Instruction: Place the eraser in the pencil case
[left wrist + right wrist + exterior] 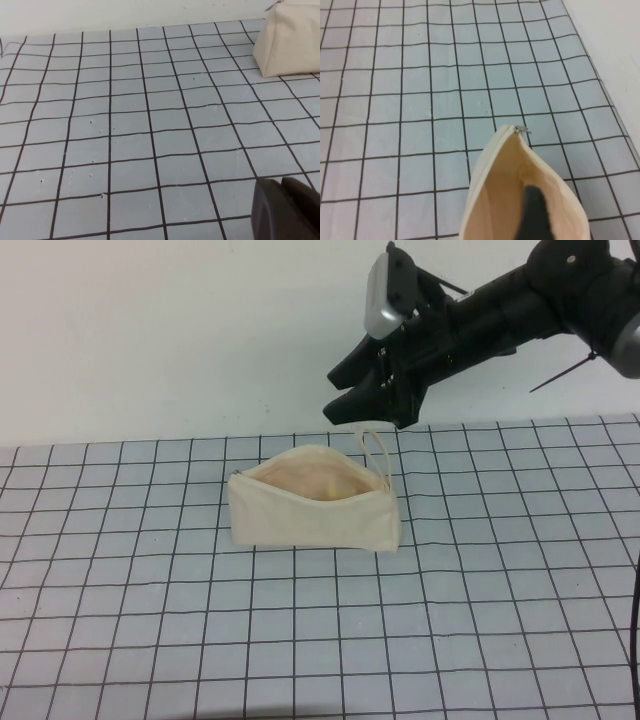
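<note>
the pencil case (315,515) is a cream canvas pouch with peach lining, standing unzipped on the gridded counter (300,640), long axis left to right, loop at its right end. a yellowish patch shows inside. the right claw (352,390) hovers above the loop end, fingers parted, holding nothing. the left claw (285,210) shows only in its wrist view, low near the counter; cannot tell its state.

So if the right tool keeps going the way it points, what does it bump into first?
Probably the open pencil case: the right tool hangs just above its loop end, pointing down toward the mouth. Depth is uncertain.
</note>
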